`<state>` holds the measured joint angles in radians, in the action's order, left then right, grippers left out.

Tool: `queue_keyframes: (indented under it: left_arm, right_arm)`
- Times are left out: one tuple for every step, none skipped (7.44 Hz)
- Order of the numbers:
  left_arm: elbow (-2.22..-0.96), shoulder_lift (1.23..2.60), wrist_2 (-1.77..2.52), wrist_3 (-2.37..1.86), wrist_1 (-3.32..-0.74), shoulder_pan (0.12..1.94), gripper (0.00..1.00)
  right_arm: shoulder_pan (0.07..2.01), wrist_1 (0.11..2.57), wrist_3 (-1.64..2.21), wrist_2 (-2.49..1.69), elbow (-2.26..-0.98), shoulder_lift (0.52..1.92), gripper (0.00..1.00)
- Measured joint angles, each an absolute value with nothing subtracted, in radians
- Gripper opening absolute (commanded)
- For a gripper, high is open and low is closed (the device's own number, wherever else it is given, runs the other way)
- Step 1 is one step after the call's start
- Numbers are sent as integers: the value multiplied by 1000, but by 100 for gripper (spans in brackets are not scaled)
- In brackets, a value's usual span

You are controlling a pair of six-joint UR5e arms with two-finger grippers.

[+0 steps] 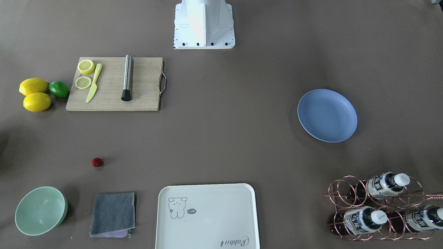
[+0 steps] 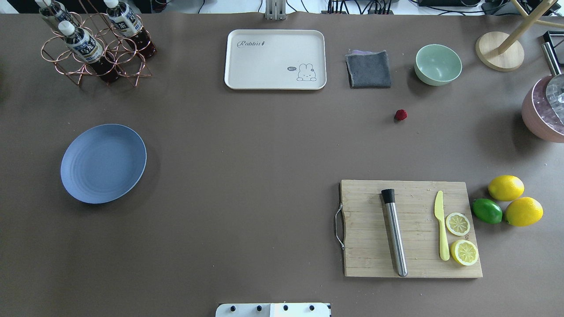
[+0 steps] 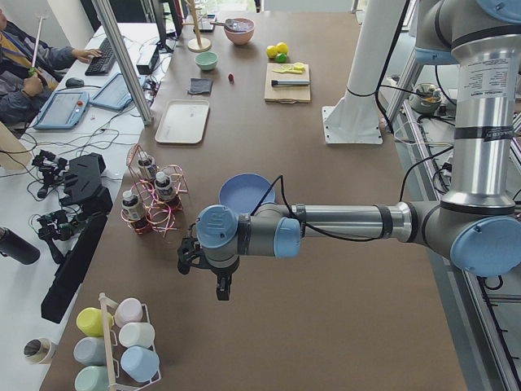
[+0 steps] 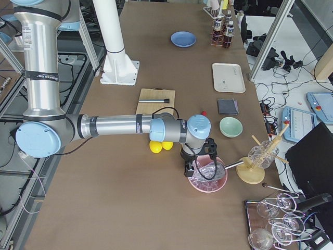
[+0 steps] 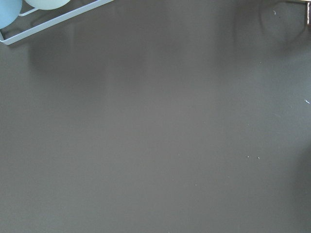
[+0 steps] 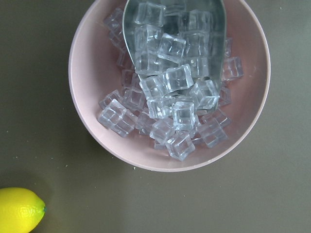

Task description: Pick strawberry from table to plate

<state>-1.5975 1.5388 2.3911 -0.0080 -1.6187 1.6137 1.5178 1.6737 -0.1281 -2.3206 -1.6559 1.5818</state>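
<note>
Spotted tiny dark-red bumpy strawberry (image 2: 400, 115) on matte brown-grey tabletop (image 2: 264, 176), far right, well apart from round light-blue plate (image 2: 103, 163). Judged right gripper (image 4: 190, 169) nearer than left gripper (image 3: 221, 292), strawberry to its left. Could not tell either's spread.

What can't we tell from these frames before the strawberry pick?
Left hand: shows only in the exterior left view, small; open or shut unclear.
Right hand: shows only in the exterior right view, over the ice bowl; state unclear.
Strawberry: too small in every view for surface detail.
Plate: near rim hidden by the left arm in the exterior left view.
</note>
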Motion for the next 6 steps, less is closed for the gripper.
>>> queue_keyframes:
  left_arm:
    - [-1600, 1542, 2371, -8, -1619, 1612, 97]
    - [-1602, 1542, 2358, -1, -1618, 1610, 97]
    - [-1603, 1539, 2352, 23, -1616, 1610, 97]
    - [-1603, 1537, 2351, 48, -1610, 1609, 97]
    - [-1602, 1538, 2350, 57, -1599, 1609, 97]
    - [-1602, 1546, 2350, 61, -1568, 1608, 97]
  right_arm:
    - [1527, 1674, -147, -2320, -1655, 1585, 100]
    - [1535, 1674, -160, -2320, -1655, 1588, 100]
    - [1538, 1674, -166, -2320, -1656, 1589, 100]
    - [1539, 1674, -168, -2321, -1656, 1591, 100]
    - [1540, 1674, -168, -2322, -1657, 1591, 100]
    - [1540, 1674, -169, -2322, -1657, 1592, 100]
